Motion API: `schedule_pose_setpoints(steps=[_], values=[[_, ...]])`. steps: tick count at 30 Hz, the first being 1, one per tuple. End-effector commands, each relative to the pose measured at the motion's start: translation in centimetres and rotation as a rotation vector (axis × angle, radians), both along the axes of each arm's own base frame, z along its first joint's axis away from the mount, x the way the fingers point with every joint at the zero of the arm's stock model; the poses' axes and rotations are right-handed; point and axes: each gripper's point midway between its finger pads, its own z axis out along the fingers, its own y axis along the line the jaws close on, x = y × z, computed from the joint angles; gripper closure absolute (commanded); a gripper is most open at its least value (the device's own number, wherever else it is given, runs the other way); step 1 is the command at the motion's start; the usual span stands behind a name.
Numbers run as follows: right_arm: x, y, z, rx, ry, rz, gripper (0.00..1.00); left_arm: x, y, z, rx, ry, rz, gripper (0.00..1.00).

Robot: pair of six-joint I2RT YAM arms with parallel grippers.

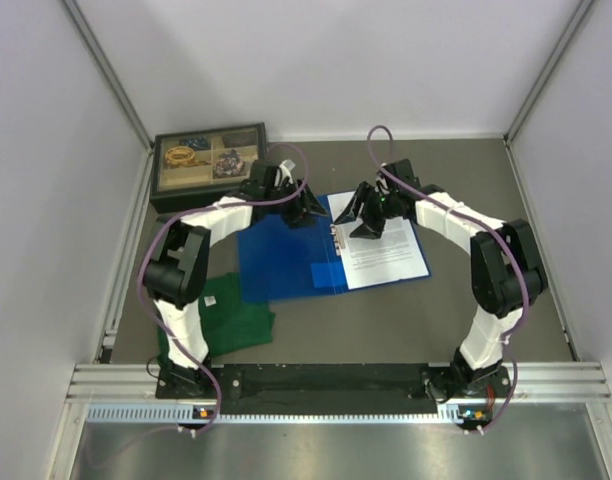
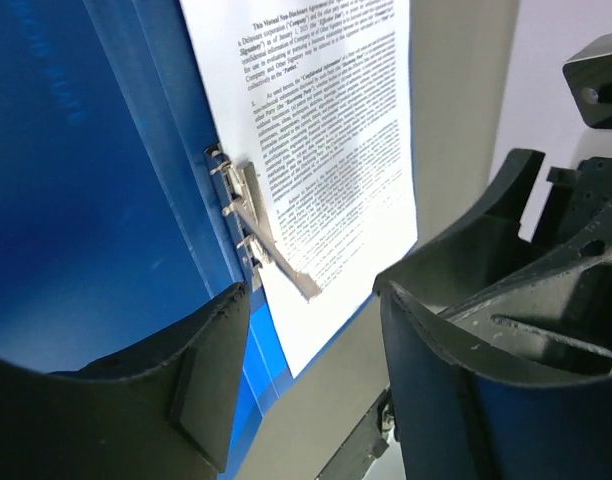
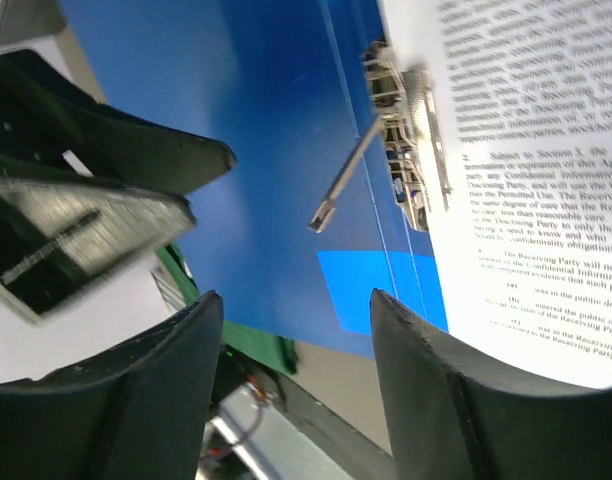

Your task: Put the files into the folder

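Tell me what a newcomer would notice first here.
The bright blue folder lies open mid-table, with the printed files on its right half beside the metal clip. Above it hover the left gripper and right gripper, both open and empty. A compartment box sits at the back left, and a green cloth lies near the left arm's base.

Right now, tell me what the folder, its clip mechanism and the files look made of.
The folder is probably plastic: smooth, bright blue, with a soft sheen. The clip mechanism looks like metal: silvery and shiny, with a thin lever. The files look like paper: matte white, thin, densely printed in black.
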Motion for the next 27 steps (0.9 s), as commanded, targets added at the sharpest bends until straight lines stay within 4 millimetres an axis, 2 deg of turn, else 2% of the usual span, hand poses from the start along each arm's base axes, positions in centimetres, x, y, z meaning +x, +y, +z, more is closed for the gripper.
schedule_pose_setpoints(steps=[1, 2, 3, 5, 8, 12, 17, 27], values=[[0.9, 0.2, -0.4, -0.009, 0.144, -0.176, 0.46, 1.2, -2.4, 0.5, 0.083, -0.04, -0.022, 0.43], [1.1, 0.4, -0.4, 0.003, 0.162, -0.197, 0.5, 1.7, -2.1, -0.5, 0.135, -0.047, 0.002, 0.44], [1.0, 0.7, -0.7, 0.017, 0.183, -0.201, 0.58, 1.8, -2.5, -0.5, 0.154, -0.057, 0.003, 0.46], [1.1, 1.1, -0.9, 0.031, 0.215, -0.232, 0.62, 1.9, -2.4, -2.0, 0.205, -0.039, 0.011, 0.48], [1.0, 1.1, -1.3, 0.019, 0.233, -0.269, 0.66, 2.1, -2.4, -2.9, 0.233, -0.024, 0.017, 0.51], [1.1, 1.6, -1.8, 0.029, 0.241, -0.284, 0.72, 2.4, -1.4, -3.8, 0.3, -0.032, 0.036, 0.51], [1.0, 2.1, -2.8, 0.022, 0.269, -0.293, 0.73, 2.5, -0.8, -4.0, 0.344, -0.048, 0.023, 0.51], [1.2, 3.1, -3.3, 0.044, 0.277, -0.301, 0.73, 1.8, 0.0, -4.2, 0.376, -0.045, 0.015, 0.49]])
